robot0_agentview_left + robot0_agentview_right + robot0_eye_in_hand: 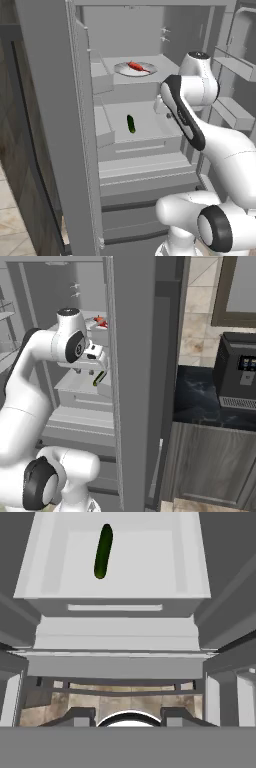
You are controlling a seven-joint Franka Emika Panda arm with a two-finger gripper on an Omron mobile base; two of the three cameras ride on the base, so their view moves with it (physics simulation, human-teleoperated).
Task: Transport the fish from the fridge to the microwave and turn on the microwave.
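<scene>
The fridge [47, 125] stands open. On its upper shelf the small red-orange fish [135, 66] lies on a white round plate [125, 71]; the fish [100, 321] also peeks out past the arm in the right base view. My gripper [86, 372] hangs below that shelf, pointing down in front of the lower shelf. In the hand view, the gripper [127, 716] is open, its tips apart with nothing between them. The microwave is out of view.
A dark green cucumber [131, 123] lies on the lower shelf [150, 557]. The fridge door [140, 381] stands close on my right. Door bins [235, 112] line the other side. A black appliance [240, 373] sits on the dark counter.
</scene>
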